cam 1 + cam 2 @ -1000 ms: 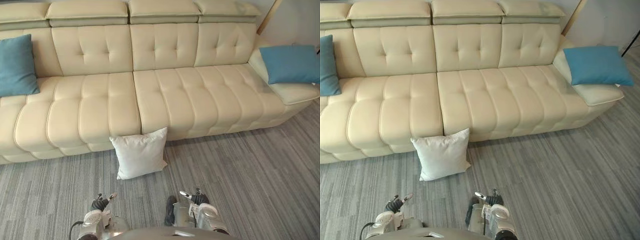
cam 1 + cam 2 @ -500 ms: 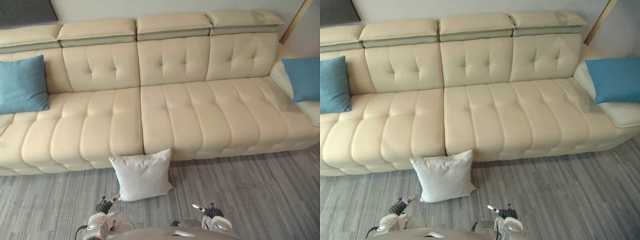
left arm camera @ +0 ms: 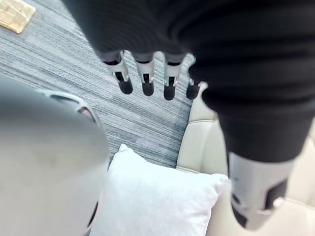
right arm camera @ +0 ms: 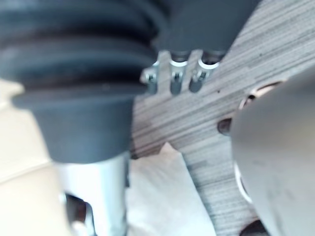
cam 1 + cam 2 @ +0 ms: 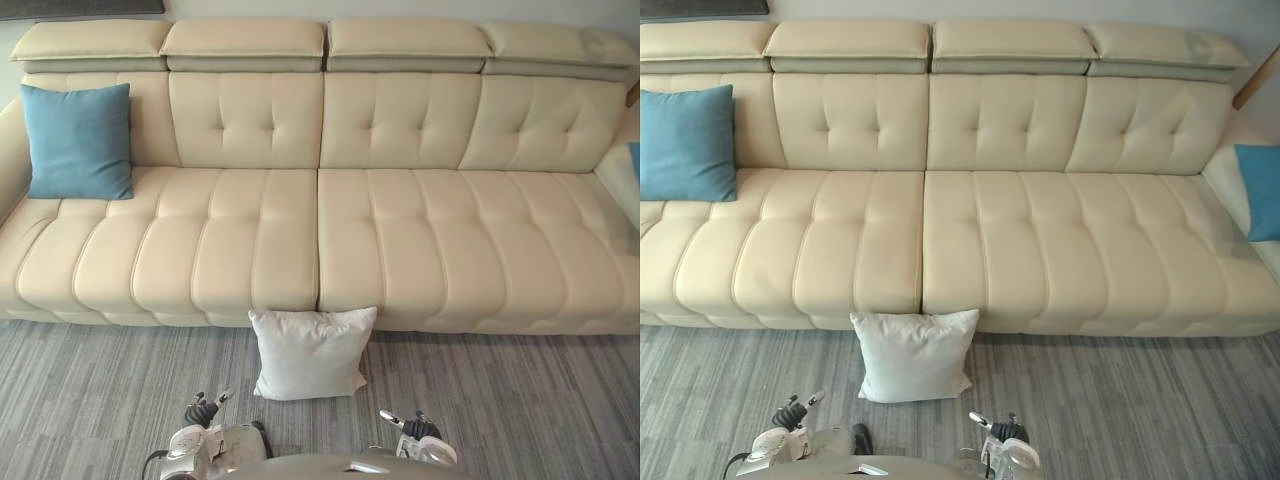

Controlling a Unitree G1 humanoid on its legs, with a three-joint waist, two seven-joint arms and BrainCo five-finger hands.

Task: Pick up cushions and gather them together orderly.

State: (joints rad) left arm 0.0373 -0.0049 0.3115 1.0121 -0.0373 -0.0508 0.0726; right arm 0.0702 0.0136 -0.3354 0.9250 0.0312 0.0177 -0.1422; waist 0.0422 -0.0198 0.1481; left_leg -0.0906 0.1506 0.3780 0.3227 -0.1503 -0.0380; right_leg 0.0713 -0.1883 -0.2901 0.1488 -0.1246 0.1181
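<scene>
A white cushion (image 5: pixel 312 352) stands on the grey carpet, leaning against the front of the cream sofa (image 5: pixel 380 230) near its middle seam. A blue cushion (image 5: pixel 78 140) leans upright against the sofa's left backrest. A second blue cushion (image 5: pixel 1260 190) lies on the sofa's far right end, cut off by the view's edge. My left hand (image 5: pixel 203 410) and right hand (image 5: pixel 410 428) hang low, nearer than the white cushion, one to each side of it. Both are open and hold nothing. The white cushion (image 3: pixel 157 201) lies past the left hand's fingers (image 3: pixel 142 78), and past the right hand's fingers (image 4: pixel 174 78) as well.
The sofa's long seat between the two blue cushions is bare. Grey striped carpet (image 5: pixel 520 400) runs along its front. A small tan flat thing (image 3: pixel 17 14) lies on the carpet. A wooden pole (image 5: pixel 1255 80) leans at the sofa's right end.
The whole picture has shifted: the camera has turned left, bringing the left blue cushion fully in and pushing the right one to the edge. The cushions have kept their places; both hands have moved.
</scene>
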